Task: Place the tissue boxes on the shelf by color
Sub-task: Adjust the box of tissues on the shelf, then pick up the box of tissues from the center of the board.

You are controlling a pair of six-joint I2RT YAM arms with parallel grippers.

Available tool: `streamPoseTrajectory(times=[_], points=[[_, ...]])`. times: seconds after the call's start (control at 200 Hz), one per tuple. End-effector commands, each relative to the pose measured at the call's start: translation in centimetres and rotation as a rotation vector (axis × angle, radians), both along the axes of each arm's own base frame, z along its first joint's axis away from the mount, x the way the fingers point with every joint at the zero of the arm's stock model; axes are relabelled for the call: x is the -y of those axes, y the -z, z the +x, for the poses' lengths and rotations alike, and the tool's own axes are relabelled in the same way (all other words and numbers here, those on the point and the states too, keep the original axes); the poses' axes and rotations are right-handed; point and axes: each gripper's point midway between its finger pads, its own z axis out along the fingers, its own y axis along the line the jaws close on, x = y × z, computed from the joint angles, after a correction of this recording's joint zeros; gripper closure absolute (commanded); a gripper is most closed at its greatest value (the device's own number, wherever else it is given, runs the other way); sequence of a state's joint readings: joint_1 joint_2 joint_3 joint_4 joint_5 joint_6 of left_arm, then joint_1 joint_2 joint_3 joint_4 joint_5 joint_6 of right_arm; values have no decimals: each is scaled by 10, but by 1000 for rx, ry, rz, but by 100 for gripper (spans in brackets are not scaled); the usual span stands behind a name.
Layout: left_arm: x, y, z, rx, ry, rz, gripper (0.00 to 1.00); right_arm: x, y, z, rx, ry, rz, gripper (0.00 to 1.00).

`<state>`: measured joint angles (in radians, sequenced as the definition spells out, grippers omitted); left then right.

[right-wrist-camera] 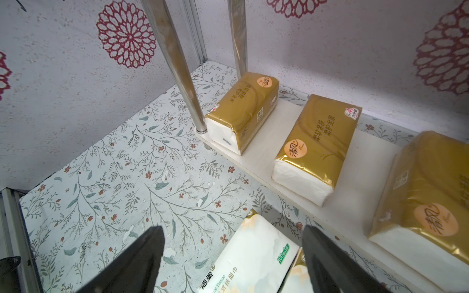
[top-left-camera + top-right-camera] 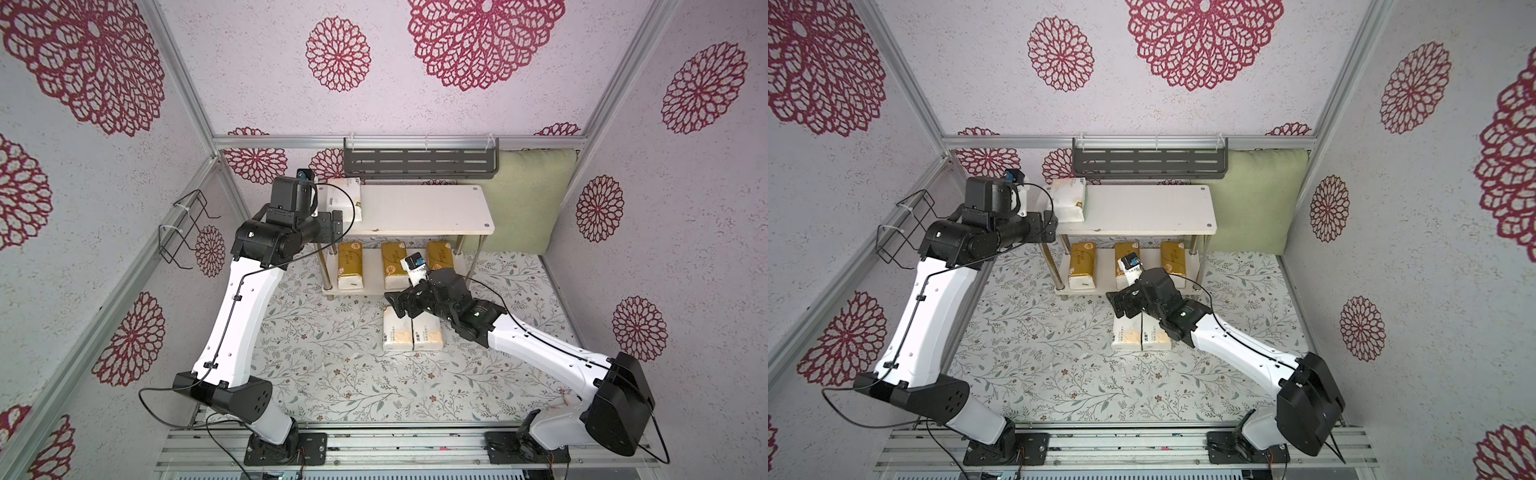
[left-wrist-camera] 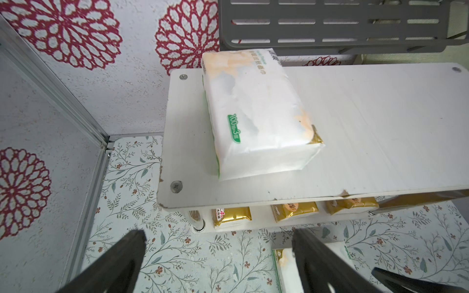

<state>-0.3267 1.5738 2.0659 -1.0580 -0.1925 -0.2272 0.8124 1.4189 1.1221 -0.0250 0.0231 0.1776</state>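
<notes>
Right wrist view, gold pack (image 1: 426, 192) cropped, white packs (image 1: 253, 253) half-hidden by right claw (image 1: 232, 229)

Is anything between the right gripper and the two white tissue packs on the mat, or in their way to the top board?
Nothing visible. The open right gripper hangs over the two white packs with only air between. The top board holds one white pack at its end; the rest is free.

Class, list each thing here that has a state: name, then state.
Three gold packs: lying on the shelf's lower board.
One white pack: lying on its top board.
Two white packs: side by side on the mat, not shelved.
Left pincer: open, empty.
Right pincer: open, empty, over them.
</notes>
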Motion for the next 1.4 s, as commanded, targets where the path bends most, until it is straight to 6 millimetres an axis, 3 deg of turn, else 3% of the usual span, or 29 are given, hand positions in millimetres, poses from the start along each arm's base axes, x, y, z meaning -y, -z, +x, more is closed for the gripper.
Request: streamPoseTrajectory(times=[0.0,0.125,0.245,0.435,0.555,0.806,0.956,1.111,1.396], points=[[11,1,-12,18,-12,3,3,2,-12,4,4,24,4,5],[14,13,-31,2,-63,16,3,14,1,1,-25,60,-53,1],[23,39,-54,-40,-104,-40,3,32,15,-5,-49,86,-94,1],[58,118,-90,-175,-80,-75,3,69,54,-12,-128,157,-169,1],[75,155,-104,-230,-76,-69,3,89,78,-15,-183,211,-176,1],[113,196,-104,-271,-46,-140,3,118,116,-20,-268,313,-174,1],[130,240,-100,-350,-54,-114,3,126,122,-24,-278,353,-155,1],[135,271,-98,-392,-69,-77,3,133,128,-30,-286,366,-141,1],[160,303,-101,-447,-40,-108,3,136,140,-30,-307,377,-169,1]])
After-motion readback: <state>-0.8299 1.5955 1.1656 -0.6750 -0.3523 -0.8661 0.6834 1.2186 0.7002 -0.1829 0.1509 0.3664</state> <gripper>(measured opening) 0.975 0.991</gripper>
